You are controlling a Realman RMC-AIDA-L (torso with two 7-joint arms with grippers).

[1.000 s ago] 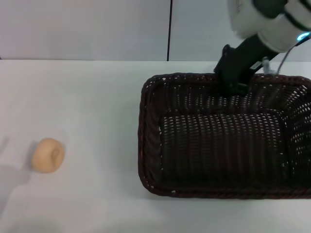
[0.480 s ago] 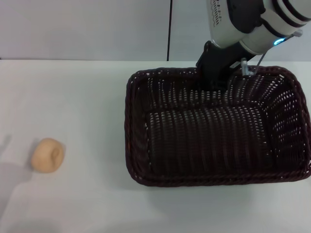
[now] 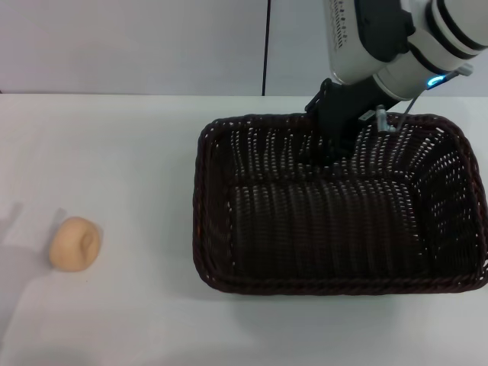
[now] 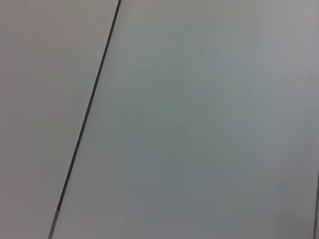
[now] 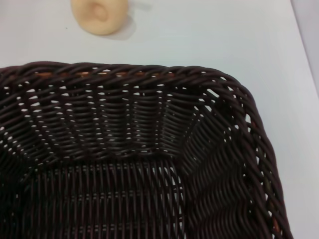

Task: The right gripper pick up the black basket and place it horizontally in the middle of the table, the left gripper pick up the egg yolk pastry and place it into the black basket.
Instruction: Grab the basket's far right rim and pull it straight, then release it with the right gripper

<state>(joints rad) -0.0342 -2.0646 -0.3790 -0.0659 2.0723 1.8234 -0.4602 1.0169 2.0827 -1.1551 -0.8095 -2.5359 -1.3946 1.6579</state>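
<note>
The black basket [image 3: 201,200] lies lengthwise across the table at centre right, its opening up and nothing in it. My right gripper [image 3: 336,142] comes down from the upper right and is starting to open at the basket's far rim. The right wrist view looks into the basket [image 5: 149,124] and past its rim to the egg yolk pastry [image 5: 99,15]. The egg yolk pastry [image 3: 75,243] sits alone on the table at the near left, well apart from the basket. My left gripper is out of view; its wrist view shows only a wall.
The white table [image 3: 130,152] stretches bare between pastry and basket. A pale wall with a dark vertical seam [image 3: 266,46] stands behind the table's far edge. The basket's right end reaches the picture's right edge.
My right gripper has carried the basket to the left, towards the table's middle, and in the last half second lowered it slightly. The pastry has not moved.
</note>
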